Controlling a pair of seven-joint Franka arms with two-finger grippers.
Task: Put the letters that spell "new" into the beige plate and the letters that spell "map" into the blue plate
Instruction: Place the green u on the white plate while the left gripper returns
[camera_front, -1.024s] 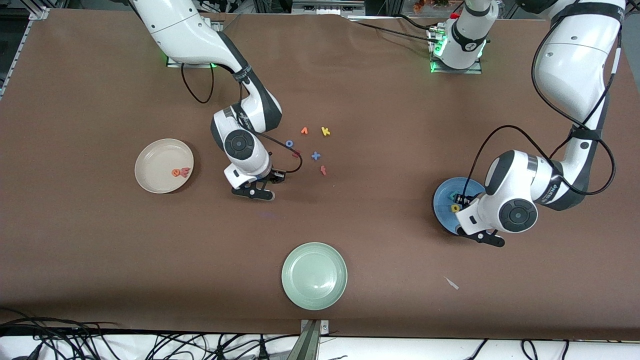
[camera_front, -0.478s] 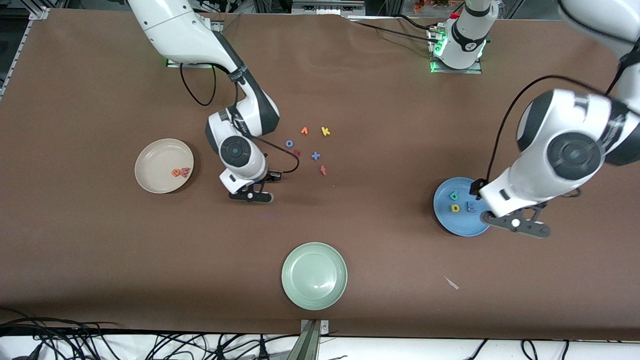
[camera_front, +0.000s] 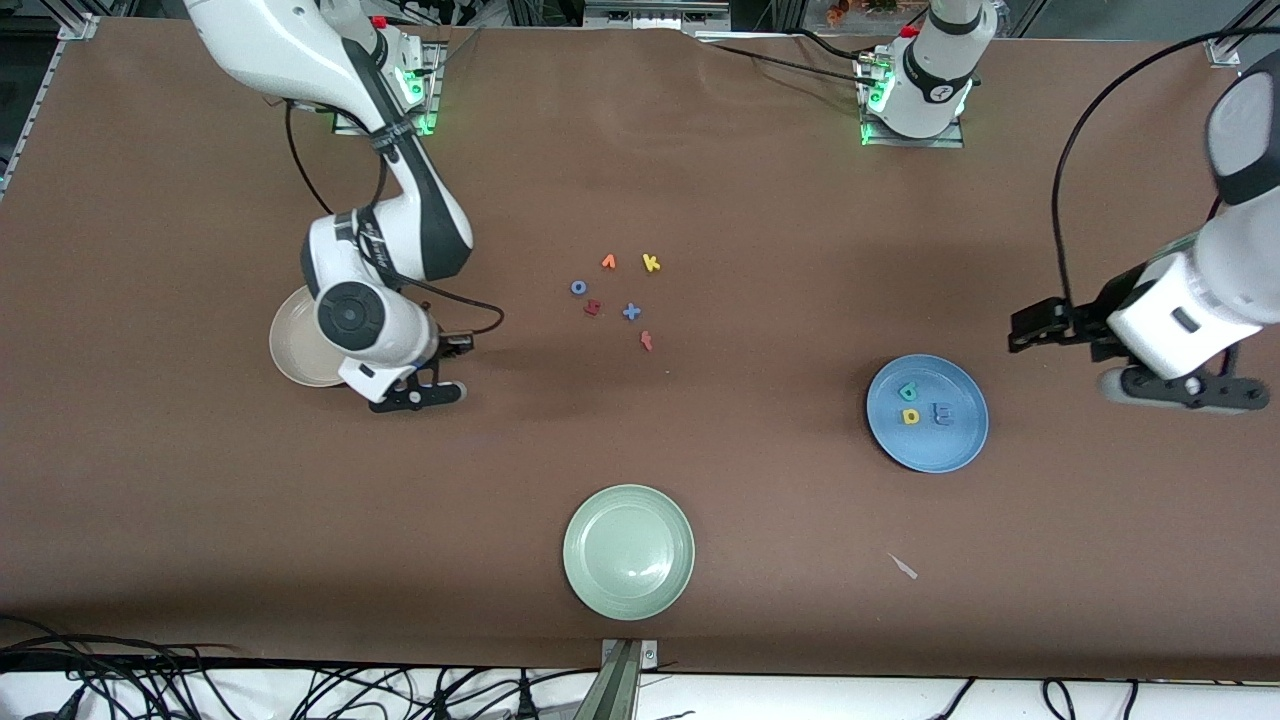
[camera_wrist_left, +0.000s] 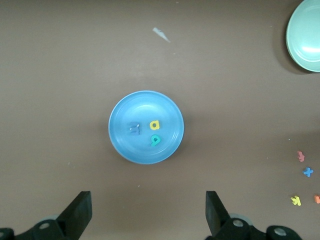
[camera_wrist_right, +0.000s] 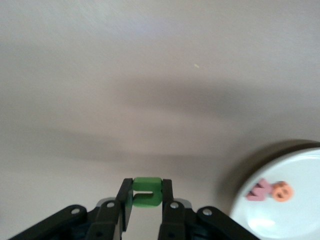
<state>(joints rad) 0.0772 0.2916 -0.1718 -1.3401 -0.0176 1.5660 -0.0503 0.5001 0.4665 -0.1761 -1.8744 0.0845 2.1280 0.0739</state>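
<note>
Beside beige plate: right gripper clamped on green "n"; "e", "w" in plate. Risk: early release, "n" drops outside rim. Left gripper apart, empty, near blue plate w/ "m", "a", "p".

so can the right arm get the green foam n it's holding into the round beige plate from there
Probably yes: the right gripper is shut on the green foam "n" beside the round beige plate, whose bare part past the pinkish "w" and orange "e" looks free.
</note>
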